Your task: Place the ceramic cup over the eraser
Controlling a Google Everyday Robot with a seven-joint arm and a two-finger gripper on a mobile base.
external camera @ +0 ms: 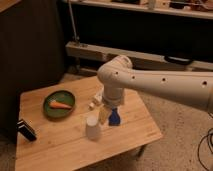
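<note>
Hand (103,113): I am seeing it hanging over mid-surface (125,142), just beyond the cup; I cannot tell its grip.
Cup (93,127): standing near of centre.
Eraser (26,130): lying at the left edge, well apart from the cup.
Plate (70,107): sitting far left.
</note>
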